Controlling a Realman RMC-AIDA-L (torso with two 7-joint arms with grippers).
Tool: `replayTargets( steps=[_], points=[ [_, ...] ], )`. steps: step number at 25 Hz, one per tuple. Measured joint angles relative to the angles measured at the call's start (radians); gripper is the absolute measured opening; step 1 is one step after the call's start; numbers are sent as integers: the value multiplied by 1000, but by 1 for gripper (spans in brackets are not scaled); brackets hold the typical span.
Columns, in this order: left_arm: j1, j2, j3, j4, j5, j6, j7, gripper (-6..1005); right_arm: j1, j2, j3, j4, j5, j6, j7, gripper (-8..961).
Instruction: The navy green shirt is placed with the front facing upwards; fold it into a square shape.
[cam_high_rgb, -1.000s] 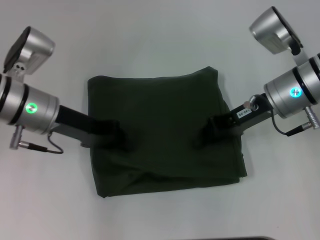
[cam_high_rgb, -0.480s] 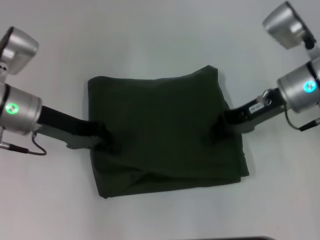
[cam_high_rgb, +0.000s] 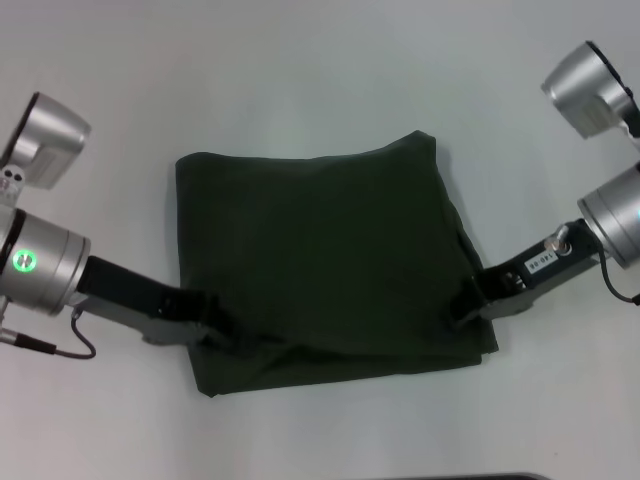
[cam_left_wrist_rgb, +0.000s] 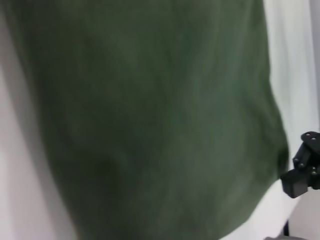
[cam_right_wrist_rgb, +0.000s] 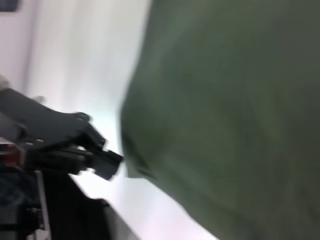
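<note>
Both arms have slid back toward 6 o'clock since a second ago. The left end effector (cam_high_rgb: 225, 335) and right end effector (cam_high_rgb: 462, 305) sit at the navy green shirt (cam_high_rgb: 325, 260)'s near corners, can't tell their grip. Shirt's folded roughly square mid-bench (cam_high_rgb: 320, 70), slightly wider 9-to-3.

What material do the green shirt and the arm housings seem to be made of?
The navy green shirt looks like soft matte woven or knitted cloth, probably cotton: it shows no shine, and its folded layers sag and wrinkle at the near edge. The arm housings look like brushed or satin metal, or perhaps metal-coloured plastic: silver, smooth, with soft highlights. The table is plain, smooth and white; its material is unclear.
</note>
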Motion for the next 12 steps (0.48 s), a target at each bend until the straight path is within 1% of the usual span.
replayTargets(
  steps=[3,8,12],
  points=[
    [-2,0,20,15,26,-26,-2,61,-10,-7,-1,4,-24,27,6,6],
    [-7,0,38,32,73,-76,-18,61,-11,-8,-1,5,-73,69,28,11],
    [-9,4,48,41,77,-99,-24,61,-8,-8,-2,5,-90,86,33,15]
  ],
)
